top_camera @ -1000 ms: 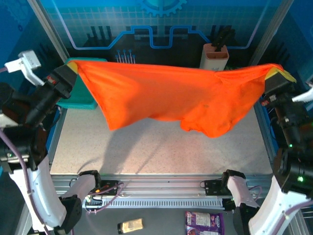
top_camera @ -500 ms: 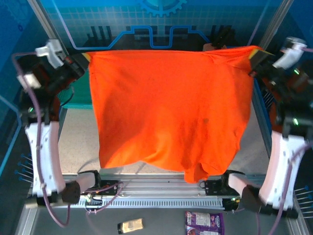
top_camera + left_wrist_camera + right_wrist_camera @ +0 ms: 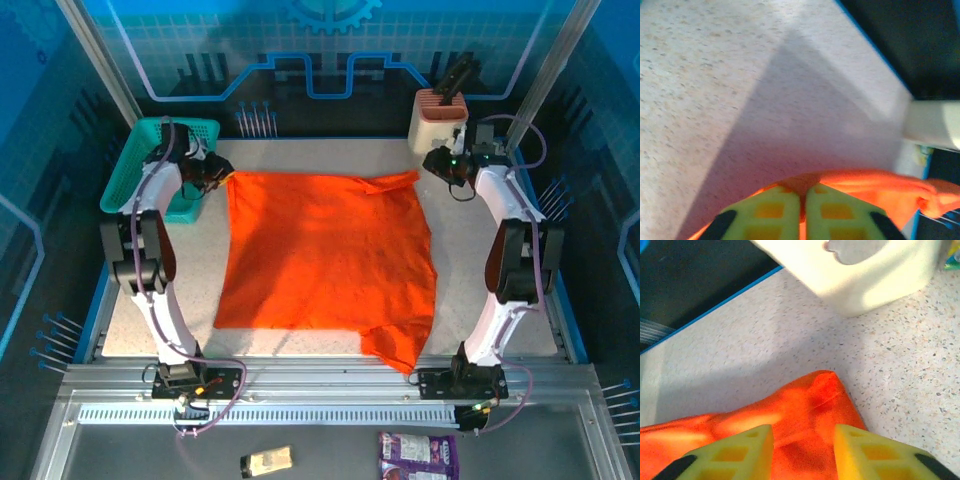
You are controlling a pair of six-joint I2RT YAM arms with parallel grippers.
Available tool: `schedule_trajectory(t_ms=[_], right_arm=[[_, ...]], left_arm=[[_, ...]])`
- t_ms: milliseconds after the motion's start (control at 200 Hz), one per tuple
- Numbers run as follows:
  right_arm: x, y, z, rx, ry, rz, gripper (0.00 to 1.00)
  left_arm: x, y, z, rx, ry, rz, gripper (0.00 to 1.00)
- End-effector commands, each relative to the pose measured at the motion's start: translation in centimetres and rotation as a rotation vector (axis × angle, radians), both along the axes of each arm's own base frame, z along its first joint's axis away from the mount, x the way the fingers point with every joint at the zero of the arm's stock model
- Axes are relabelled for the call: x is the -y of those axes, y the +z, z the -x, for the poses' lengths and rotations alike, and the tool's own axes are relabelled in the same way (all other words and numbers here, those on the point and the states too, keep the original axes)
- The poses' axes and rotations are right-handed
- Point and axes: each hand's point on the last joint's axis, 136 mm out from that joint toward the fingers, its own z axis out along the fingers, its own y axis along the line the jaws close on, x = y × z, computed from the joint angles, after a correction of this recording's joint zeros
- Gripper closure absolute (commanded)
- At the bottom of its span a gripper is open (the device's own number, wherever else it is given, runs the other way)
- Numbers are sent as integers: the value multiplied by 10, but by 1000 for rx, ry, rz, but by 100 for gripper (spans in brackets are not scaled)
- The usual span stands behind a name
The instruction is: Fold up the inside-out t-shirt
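T-shirt [image 3: 325,250] spread flat mid-table [image 3: 460,262], long axis left-to-right, near-right corner bunched. Left gripper [image 3: 802,212] at far-left corner, beside basket [image 3: 150,165]: jaws narrow, sliver of orange cloth visible in slit. Right gripper [image 3: 802,450] at far-right corner, near cream holder [image 3: 865,270]: jaws apart, cloth corner lying loose below fingers. Whole shirt lies nearward of both jaws, one arm per corner, left one closer. Likely next: regrip for fold.
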Motion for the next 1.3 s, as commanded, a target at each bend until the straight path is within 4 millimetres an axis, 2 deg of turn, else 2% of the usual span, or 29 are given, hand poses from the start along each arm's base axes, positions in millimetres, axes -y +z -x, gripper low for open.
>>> schedule_trajectory(t_ms=[0,50,110,200,280,375,385,460,540,700,871,1091,1141,1296], right_arm=[[-7,52,-11,109,5,35,51],[-10,57,-6,110,12,54,48],[-15,59,4,98,29,58,48],[-34,56,20,72,96,38,48],[-59,48,33,46,169,6,48],[-87,28,46,5,227,-31,48],[-90,26,47,1,233,-35,48],[-114,10,52,-37,270,-60,47],[-129,-10,51,-81,260,-78,45],[-135,-42,33,-134,118,-185,37],[-139,-71,11,-180,-32,-317,36],[-132,-109,-12,-231,-199,-423,44],[-128,-119,-12,-275,-238,-418,44],[-124,-130,-19,-316,-298,-430,47]], left_arm=[[-5,56,-11,99,-12,-110,62],[1,66,-8,110,-22,-140,56],[10,76,0,113,-44,-164,55],[31,75,19,87,-94,-181,54],[52,59,42,31,-138,-196,55],[79,35,72,-23,-180,-196,58],[82,36,75,-19,-182,-198,59],[99,12,101,-72,-200,-190,61],[114,-8,123,-108,-208,-162,64],[131,-49,163,-196,-238,-162,66],[135,-81,188,-265,-253,-184,67],[127,-106,207,-325,-246,-220,67],[127,-109,210,-332,-245,-218,67],[125,-112,215,-343,-239,-223,67]])
